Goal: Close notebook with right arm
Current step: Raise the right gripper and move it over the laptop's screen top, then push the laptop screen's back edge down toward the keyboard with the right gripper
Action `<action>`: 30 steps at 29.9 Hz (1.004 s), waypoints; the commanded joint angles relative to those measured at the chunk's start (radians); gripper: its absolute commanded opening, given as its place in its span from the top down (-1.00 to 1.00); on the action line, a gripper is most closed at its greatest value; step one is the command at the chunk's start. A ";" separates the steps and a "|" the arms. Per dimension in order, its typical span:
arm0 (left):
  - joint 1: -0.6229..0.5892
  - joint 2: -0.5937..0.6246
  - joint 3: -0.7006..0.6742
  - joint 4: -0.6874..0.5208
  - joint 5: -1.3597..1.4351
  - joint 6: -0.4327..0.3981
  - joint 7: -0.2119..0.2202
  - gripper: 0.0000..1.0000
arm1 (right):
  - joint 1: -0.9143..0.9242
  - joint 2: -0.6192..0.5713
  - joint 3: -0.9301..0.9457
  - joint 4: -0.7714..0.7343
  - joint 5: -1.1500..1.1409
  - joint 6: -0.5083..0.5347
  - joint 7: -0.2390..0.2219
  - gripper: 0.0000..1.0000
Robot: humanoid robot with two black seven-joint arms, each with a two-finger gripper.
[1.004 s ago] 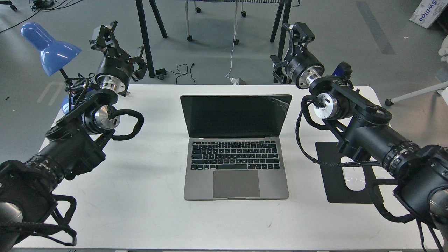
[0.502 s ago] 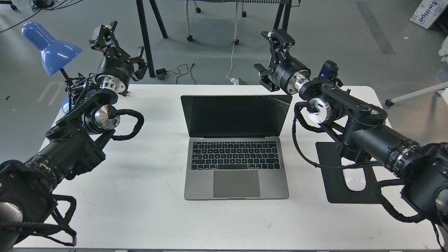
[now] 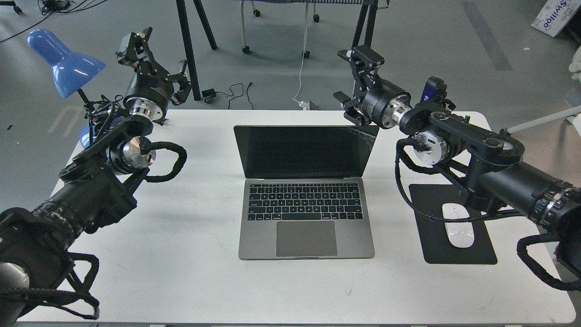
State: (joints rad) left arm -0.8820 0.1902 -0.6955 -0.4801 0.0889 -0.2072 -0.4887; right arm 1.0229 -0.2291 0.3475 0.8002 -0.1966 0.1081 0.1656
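The notebook (image 3: 305,206), a slim grey laptop with black keys, stands open in the middle of the white table (image 3: 199,272), its black screen (image 3: 306,152) upright and facing me. My right gripper (image 3: 353,78) is open and empty. It hovers just behind and above the screen's top right corner, its lower finger close to the lid edge; I cannot tell if it touches. My left gripper (image 3: 156,59) is open and empty, raised over the table's far left corner, well away from the notebook.
A black mouse pad (image 3: 435,254) with a white mouse (image 3: 458,231) lies right of the notebook, under my right forearm. A blue desk lamp (image 3: 63,59) stands at the far left. Black stand legs and cables are on the floor beyond the table.
My right gripper has swung left from beyond the table's right rear to behind the screen's top right corner. The forearm has shifted right, uncovering the mouse. The left arm has not moved.
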 commanded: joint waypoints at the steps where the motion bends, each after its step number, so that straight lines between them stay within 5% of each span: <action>1: 0.000 0.000 0.001 0.000 0.000 0.000 0.000 -1.00 | -0.001 -0.032 -0.008 0.051 -0.003 0.002 -0.012 -1.00; 30: 0.000 0.000 -0.001 0.000 0.000 0.000 0.000 -1.00 | 0.062 -0.134 -0.272 0.247 -0.006 0.002 -0.038 -1.00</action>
State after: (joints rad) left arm -0.8820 0.1902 -0.6965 -0.4801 0.0890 -0.2070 -0.4887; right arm 1.0678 -0.3555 0.1131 1.0271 -0.2026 0.1115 0.1273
